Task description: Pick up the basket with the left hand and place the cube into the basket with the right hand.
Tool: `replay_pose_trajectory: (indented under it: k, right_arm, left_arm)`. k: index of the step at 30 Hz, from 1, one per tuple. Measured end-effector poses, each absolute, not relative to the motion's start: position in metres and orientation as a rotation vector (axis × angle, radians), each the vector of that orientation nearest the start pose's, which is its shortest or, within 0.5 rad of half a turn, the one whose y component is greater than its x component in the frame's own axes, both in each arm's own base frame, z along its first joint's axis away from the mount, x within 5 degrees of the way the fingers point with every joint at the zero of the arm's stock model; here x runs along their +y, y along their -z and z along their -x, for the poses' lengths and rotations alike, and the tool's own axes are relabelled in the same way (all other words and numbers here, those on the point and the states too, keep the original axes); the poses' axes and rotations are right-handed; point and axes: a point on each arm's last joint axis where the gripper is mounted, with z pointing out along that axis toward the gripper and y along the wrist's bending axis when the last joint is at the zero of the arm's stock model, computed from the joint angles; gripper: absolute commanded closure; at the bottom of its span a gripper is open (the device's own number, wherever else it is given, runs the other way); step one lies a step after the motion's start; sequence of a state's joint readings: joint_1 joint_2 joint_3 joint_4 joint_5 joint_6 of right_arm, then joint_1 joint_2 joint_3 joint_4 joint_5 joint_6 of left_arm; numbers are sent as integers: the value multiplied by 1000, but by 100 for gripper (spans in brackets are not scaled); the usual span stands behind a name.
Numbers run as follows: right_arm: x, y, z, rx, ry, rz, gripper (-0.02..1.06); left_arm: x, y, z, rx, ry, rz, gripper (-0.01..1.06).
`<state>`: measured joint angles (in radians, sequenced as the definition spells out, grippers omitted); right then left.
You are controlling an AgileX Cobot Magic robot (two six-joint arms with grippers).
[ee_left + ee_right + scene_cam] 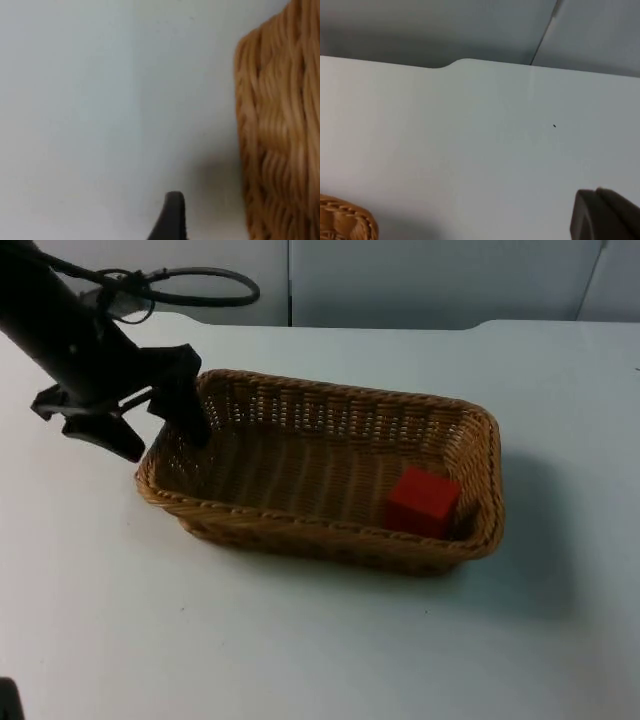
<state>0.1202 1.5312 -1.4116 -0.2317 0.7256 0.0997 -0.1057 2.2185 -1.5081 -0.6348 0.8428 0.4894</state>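
The basket (330, 465) is woven wicker, tan and ribbed, with a braided rim and a slight sheen (its strands show coarse in the left wrist view). The red cube (422, 502) looks smooth and matt. The table (300, 640) is plain white and smooth, faintly reflective; the left gripper (160, 425) is matt black

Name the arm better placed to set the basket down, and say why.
Left. The left gripper straddles the wicker basket rim at its left end; the red cube already lies inside.
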Motion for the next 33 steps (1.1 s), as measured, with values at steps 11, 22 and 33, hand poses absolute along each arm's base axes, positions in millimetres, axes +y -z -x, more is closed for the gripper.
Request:
replay_pose_trajectory:
  k: [11,22,33]
  right_arm:
    - [22,-387,-331,2174,209,126,105]
    - [-12,-446,-177,1740,230,-174,105]
    - [-4,-343,-34,1776,-32,9,105]
  left_arm:
    - [-52,-272,-456,2663,34,-382,105]
    - [-32,-432,-293,2211,-21,-298,105]
    - [-13,-364,-73,1920,44,-266,105]
